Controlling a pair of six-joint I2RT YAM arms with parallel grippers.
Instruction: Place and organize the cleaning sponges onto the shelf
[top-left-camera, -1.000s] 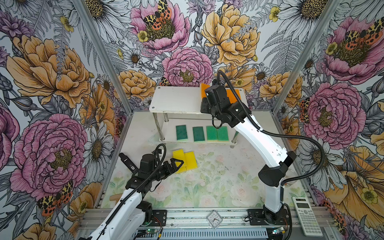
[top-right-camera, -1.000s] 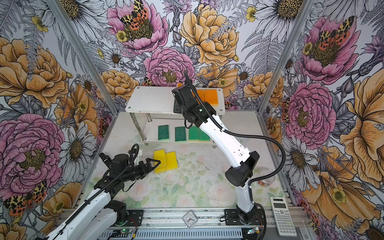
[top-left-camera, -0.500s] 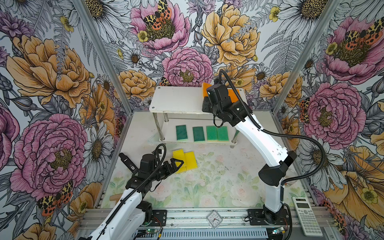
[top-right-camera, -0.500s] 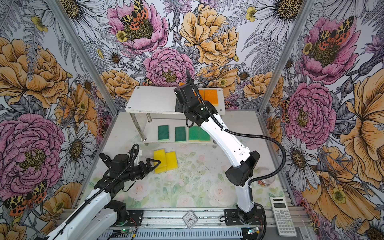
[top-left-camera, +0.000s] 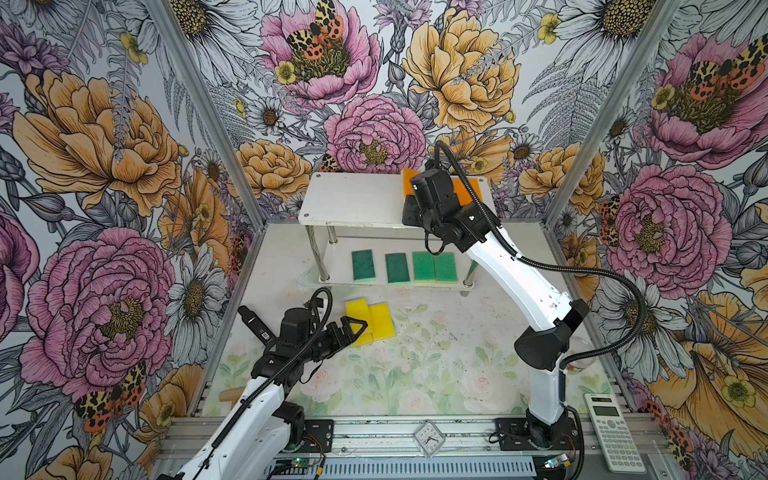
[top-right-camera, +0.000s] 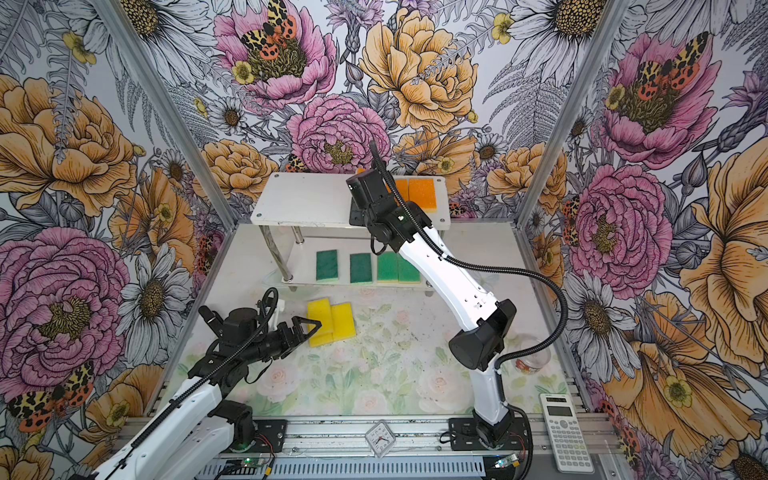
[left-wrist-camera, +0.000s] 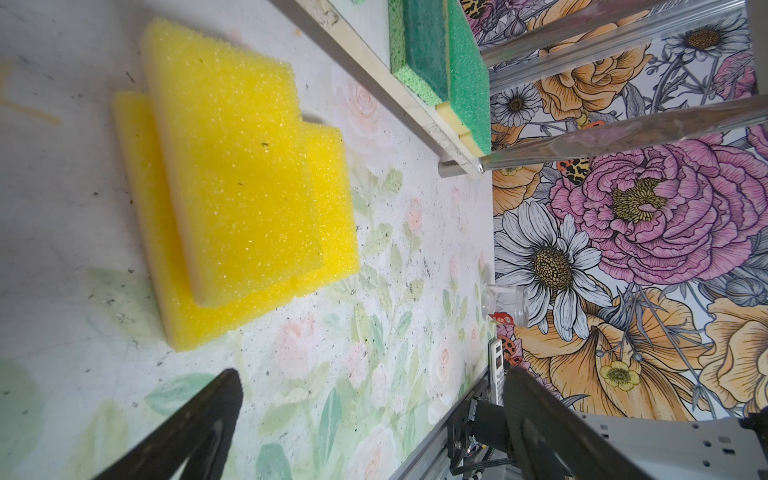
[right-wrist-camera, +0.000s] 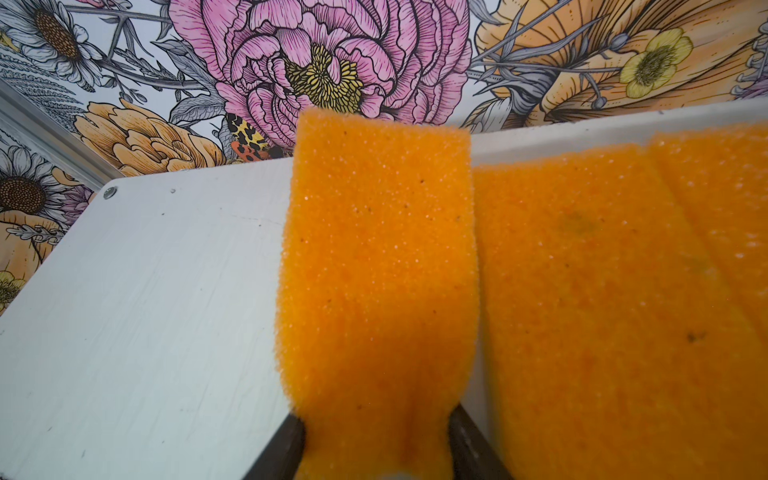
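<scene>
**Bimanual sponge sorting, one moment.** The right gripper (right-wrist-camera: 376, 451) is over the top board (right-wrist-camera: 145, 311) of the shelf (top-left-camera: 353, 199). Its two dark fingers (right-wrist-camera: 286, 453) are clamped on the near end of an orange sponge (right-wrist-camera: 378, 257). The sponge is squeezed narrow at the grip and reaches straight ahead of the fingertips toward the board's far edge. Whether its far end rests on the board cannot be told.

Just beside this gripper, on its right in both top views, two orange sponges (top-right-camera: 423, 193) lie flat and side by side on the same board. The nearer one lies close alongside the held sponge. Below the gripper, four green sponges (top-left-camera: 397, 268) lie in a row on the lower board (top-left-camera: 332, 282).

The left gripper (left-wrist-camera: 372, 374) is held low over the table (top-left-camera: 415, 365) with its jaws spread wide and nothing between them. The yellow sponges (left-wrist-camera: 232, 187) lie in an overlapping pile on the table just ahead of its fingertips, apart from them. The pile sits between this gripper and the front edge of the shelf.
</scene>
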